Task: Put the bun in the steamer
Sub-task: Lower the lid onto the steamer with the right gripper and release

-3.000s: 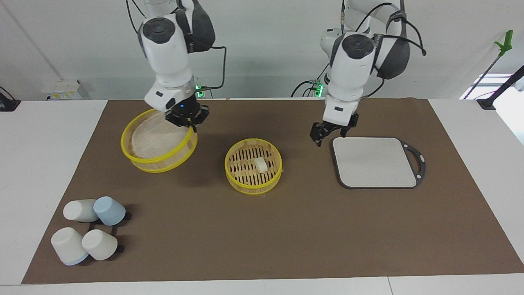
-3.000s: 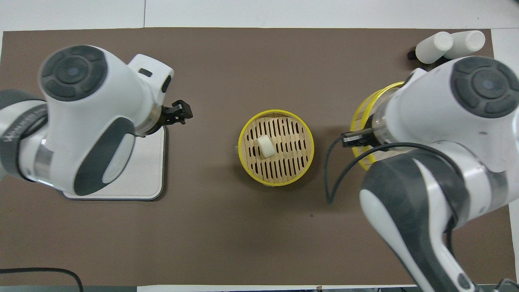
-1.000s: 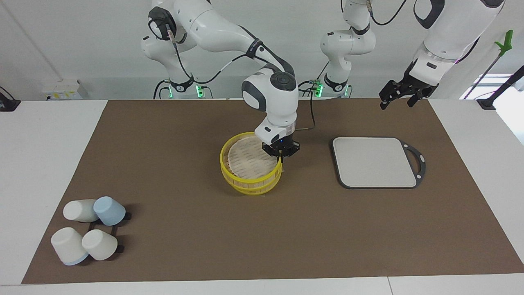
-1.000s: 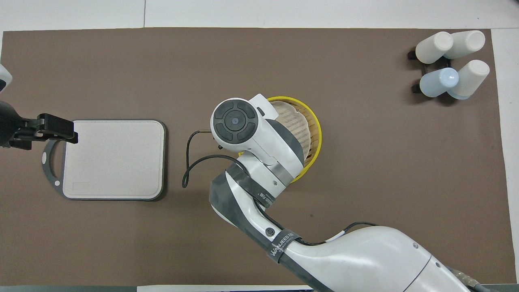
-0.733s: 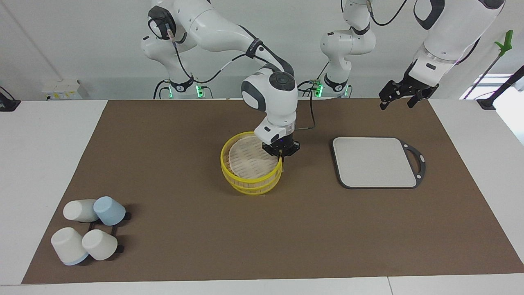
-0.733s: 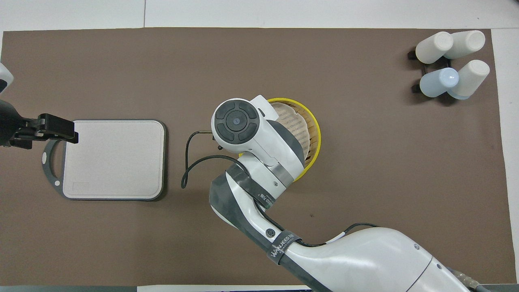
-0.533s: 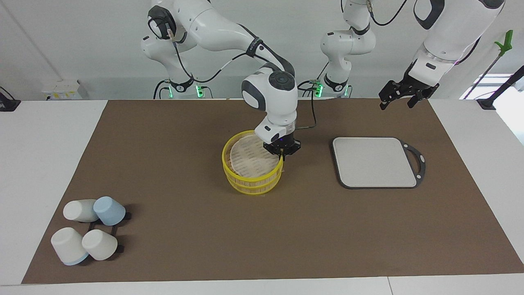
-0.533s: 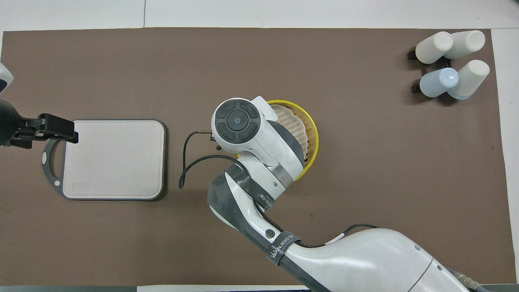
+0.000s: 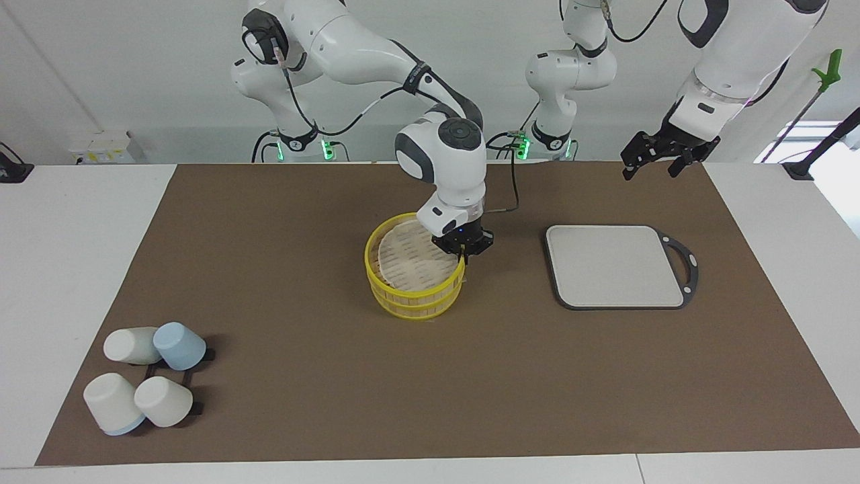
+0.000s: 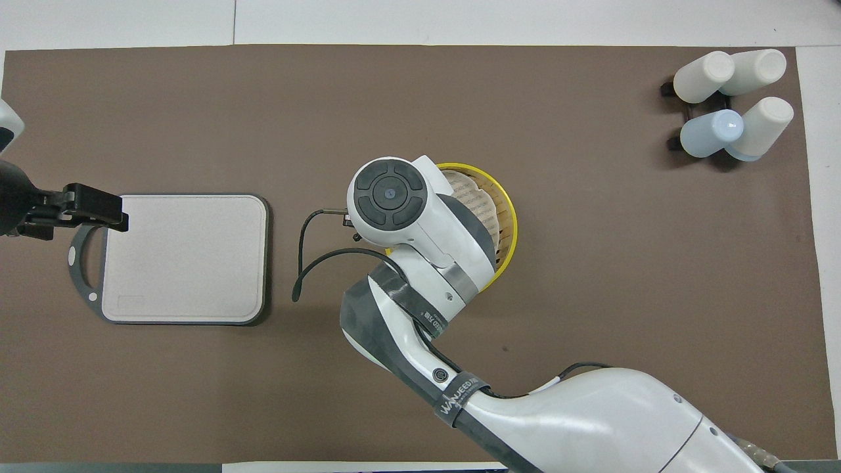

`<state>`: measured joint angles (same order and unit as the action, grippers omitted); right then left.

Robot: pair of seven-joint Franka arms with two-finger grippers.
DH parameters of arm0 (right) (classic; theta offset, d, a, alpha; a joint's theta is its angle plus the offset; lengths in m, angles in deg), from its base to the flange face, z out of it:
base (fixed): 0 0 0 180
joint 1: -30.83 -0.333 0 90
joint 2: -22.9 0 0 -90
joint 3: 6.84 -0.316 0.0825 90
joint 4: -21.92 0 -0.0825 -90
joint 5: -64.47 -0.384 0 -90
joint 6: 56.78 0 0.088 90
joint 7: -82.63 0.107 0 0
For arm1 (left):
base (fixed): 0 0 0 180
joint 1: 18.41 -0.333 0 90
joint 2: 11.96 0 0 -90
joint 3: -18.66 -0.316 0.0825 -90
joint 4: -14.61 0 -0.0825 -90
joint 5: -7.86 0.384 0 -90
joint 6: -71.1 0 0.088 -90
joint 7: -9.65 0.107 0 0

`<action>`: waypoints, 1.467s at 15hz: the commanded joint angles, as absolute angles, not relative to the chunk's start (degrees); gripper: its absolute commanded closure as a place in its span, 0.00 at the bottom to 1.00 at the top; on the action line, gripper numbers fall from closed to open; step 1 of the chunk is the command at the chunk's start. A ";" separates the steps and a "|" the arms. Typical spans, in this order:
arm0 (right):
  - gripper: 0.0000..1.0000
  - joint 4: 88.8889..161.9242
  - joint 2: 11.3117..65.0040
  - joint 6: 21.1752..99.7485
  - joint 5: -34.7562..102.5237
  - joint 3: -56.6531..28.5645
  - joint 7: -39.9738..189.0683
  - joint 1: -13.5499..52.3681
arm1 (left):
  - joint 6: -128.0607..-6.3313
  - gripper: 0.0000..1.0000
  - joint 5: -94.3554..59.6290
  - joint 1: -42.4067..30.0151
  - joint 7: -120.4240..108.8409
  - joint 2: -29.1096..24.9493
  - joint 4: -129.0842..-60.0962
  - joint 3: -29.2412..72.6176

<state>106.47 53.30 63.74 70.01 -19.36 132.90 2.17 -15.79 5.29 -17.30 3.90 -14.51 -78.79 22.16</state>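
The right arm reaches out from its base in a long bend, wrist pointing straight down, and the right gripper [image 9: 462, 250] sits low with its fingers [image 9: 463, 255] apparently pinched together. The left arm waits raised and folded back, the left gripper [image 9: 653, 158] tilted downward with its fingers [image 9: 629, 172] spread.

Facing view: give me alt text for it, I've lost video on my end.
The right gripper grips the rim of the steamer's woven-topped lid, set on the basket at the mat's middle; no bun shows. The left gripper waits open in the air over the handle end of the grey board. Four cups lie at the right arm's end.
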 commanded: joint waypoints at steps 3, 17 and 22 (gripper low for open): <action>1.00 112.27 52.00 68.99 68.96 -19.76 134.58 3.24 | -14.86 0.00 6.98 -17.09 4.64 -12.75 -77.24 22.26; 0.69 114.03 51.56 72.06 68.78 -19.76 137.21 2.88 | -15.38 0.00 6.98 -17.27 5.52 -13.90 -77.24 22.26; 0.50 113.33 51.73 72.69 69.13 -19.68 136.69 3.24 | -15.65 0.00 6.89 -17.44 5.52 -13.90 -77.24 22.18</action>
<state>112.14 51.88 71.87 69.30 -19.49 135.92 2.57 -15.83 6.11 -17.30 4.59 -13.57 -77.79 22.30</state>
